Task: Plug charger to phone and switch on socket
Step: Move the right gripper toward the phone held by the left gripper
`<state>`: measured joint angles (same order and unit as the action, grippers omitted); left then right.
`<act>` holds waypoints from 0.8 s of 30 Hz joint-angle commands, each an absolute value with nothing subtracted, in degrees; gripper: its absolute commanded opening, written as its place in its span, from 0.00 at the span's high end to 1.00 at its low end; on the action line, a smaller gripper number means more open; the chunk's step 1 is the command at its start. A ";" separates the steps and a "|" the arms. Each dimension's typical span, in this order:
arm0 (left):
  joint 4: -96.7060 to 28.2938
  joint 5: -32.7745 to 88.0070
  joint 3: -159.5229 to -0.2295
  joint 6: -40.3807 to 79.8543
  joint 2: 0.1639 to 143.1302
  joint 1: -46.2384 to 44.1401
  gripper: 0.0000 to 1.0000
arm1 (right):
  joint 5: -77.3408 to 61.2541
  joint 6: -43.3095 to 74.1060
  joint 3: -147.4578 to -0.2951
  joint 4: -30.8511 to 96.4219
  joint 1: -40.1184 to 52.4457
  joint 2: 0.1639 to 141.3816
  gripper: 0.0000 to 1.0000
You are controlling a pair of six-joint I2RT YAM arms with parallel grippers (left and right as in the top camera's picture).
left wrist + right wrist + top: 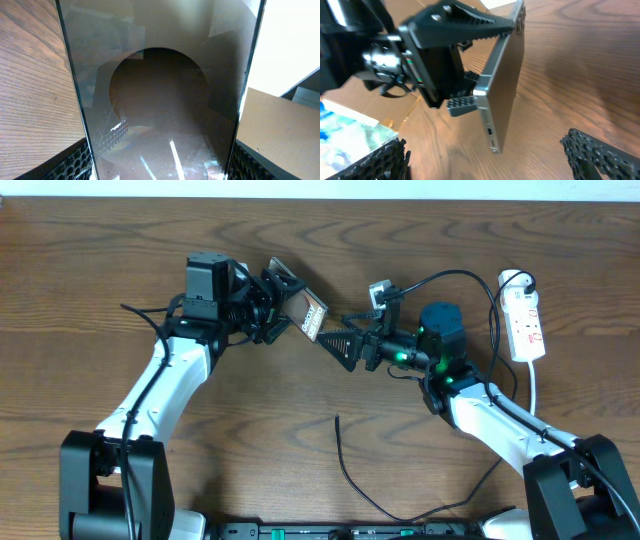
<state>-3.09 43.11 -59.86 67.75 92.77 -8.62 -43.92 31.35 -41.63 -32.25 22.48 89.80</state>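
- Overhead: the left gripper point(283, 298), at upper centre of the frame, is clamped on the phone point(311, 316). The phone is tilted on edge, with its white lettering toward the frame's centre.
- The right gripper point(338, 340) points at the phone's lettered end from the right, just beside it. Its jaws stand spread with nothing between them.
- The charger point(338, 438) lies on the table point(100, 260) at lower centre, well apart from both grippers. Its free tip points up the frame, and the cable curves down and off to the right.
- The socket point(527, 323) lies near the upper right edge, well apart from the phone. Its white cord point(536, 395) runs down the frame.
- Left wrist: the phone's point(160, 100) glossy face fills the middle from top to bottom and shows dim reflections. The ribbed fingers point(75, 162) press its two long edges at lower left and lower right. Wood grain shows at the left.
- Right wrist: the phone point(507, 90) stands nearly upright at centre, seen from its narrow edge. The left gripper's black fingers close across its upper half at upper left.
- Small openings show near the lower end of that edge.
- The right gripper's own fingers point(385, 160) sit in the lower corners, wide apart and empty.
- The phone's lower end is clear of the table.
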 commanded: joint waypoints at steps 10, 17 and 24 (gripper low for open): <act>-2.39 38.20 -60.16 71.35 91.35 -14.70 0.93 | -35.68 21.08 -42.63 -29.93 25.61 90.02 0.01; -1.15 33.56 -60.16 74.50 91.35 -17.26 0.93 | -28.97 29.26 -42.63 -29.15 25.63 90.02 0.07; -0.54 33.39 -60.16 75.75 91.35 -17.82 0.93 | -24.29 32.80 -42.63 -29.10 28.67 90.02 0.10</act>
